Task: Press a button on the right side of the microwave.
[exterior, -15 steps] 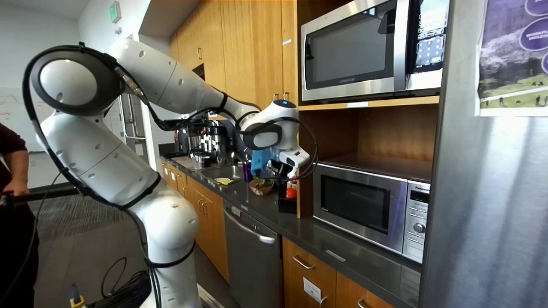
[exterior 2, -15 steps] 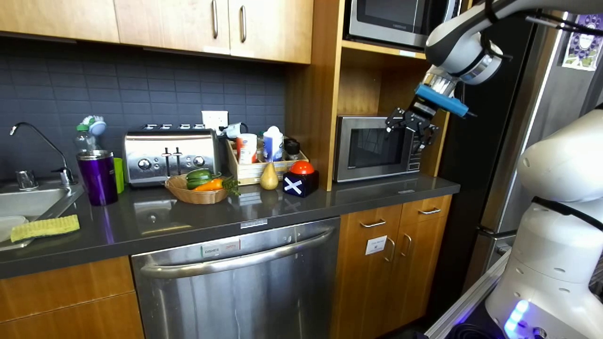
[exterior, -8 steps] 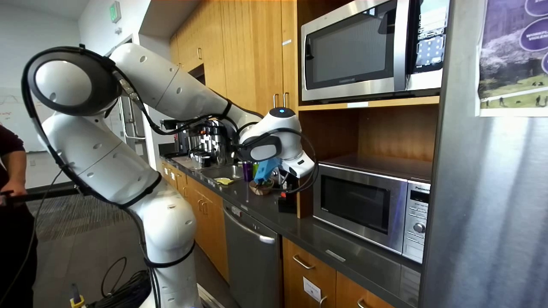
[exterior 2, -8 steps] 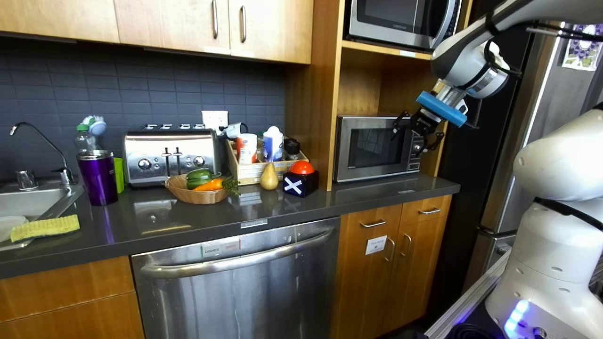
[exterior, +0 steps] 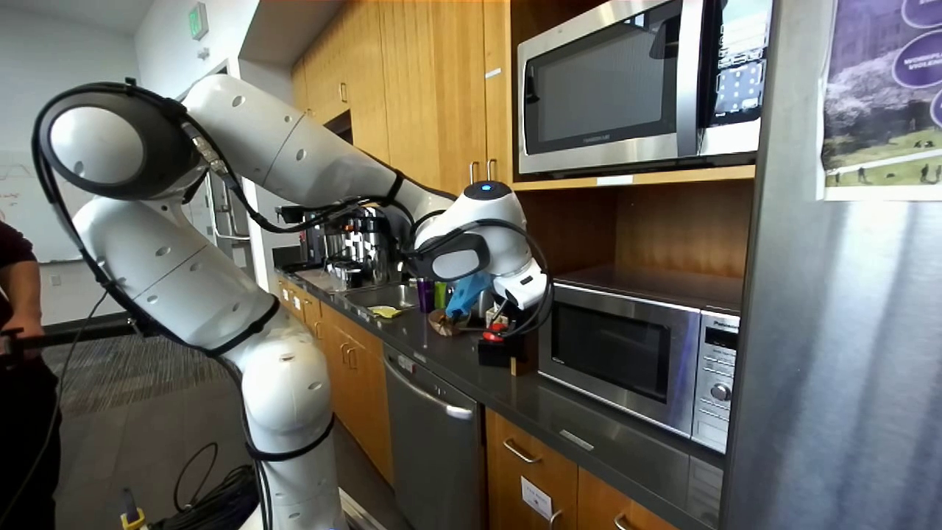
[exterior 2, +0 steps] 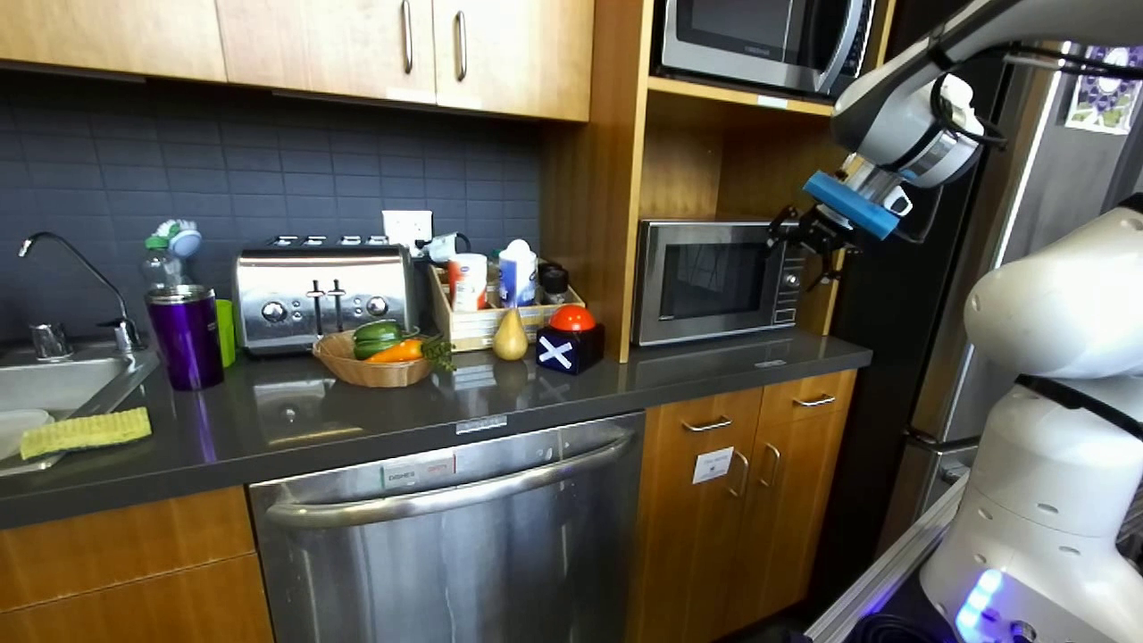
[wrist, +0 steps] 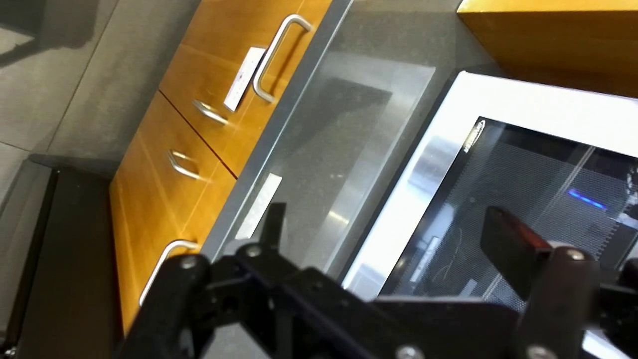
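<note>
1. Exterior view: since the earlier frame, wrist [exterior: 497, 249] has shifted nearer, as pictured, to the microwave [exterior: 614, 353], which sits on the counter [exterior: 625, 442]. Control strip [exterior: 714, 379] at the microwave's right end. My judgement: square one fingertip to that strip, then push straight in, lightly.
2. Exterior view: claw [exterior 2: 793, 263] shifted too, toward the microwave's right end; overlaps the strip in the picture. Contact: can't tell.
3. Wrist view: fingers [wrist: 506, 244] spread wide, nothing between them. Microwave's door [wrist: 528, 179] beyond; strip not made out. Bringing the fingers together first should give a narrower, surer tip.
</note>
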`<state>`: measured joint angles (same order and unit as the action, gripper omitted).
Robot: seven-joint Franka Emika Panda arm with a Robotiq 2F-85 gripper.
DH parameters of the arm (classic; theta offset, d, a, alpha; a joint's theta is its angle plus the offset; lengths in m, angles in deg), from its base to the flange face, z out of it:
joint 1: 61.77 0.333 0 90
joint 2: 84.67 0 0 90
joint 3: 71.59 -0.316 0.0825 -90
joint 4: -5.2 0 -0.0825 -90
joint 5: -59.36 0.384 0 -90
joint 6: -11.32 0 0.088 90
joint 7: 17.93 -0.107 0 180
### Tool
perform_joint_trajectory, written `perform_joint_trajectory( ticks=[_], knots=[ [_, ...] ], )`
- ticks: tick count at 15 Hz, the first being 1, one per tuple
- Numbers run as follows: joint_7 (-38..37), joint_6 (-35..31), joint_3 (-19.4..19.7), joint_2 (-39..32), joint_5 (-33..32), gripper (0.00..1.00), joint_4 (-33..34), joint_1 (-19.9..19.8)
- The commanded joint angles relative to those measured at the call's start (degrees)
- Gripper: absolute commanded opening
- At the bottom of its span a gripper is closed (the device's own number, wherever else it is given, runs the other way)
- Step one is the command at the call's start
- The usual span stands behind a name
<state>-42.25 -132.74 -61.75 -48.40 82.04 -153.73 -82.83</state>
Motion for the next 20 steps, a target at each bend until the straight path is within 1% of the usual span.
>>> perform_joint_trajectory(
  ticks=[1,4,7,10,15,18,20],
  knots=[
    [-1.4,-1.3,0.2,-1.4,-1.4,1.0,1.1,-1.7],
    [-0.9,-2.1,1.1,-2.4,-1.5,1.0,1.9,-2.7],
    [1.4,-2.7,3.2,-3.6,-1.4,1.0,2.8,-2.7],
    [6.3,-2.9,6.3,-5.3,-0.4,1.0,4.3,-0.9],
    [18.5,-3.0,13.1,-7.6,2.6,1.0,6.0,3.6],
    [22.9,-3.6,16.3,-8.9,5.1,1.0,6.4,5.4],
    [25.6,-4.4,18.4,-9.9,7.9,1.0,6.4,7.0]
  ],
)
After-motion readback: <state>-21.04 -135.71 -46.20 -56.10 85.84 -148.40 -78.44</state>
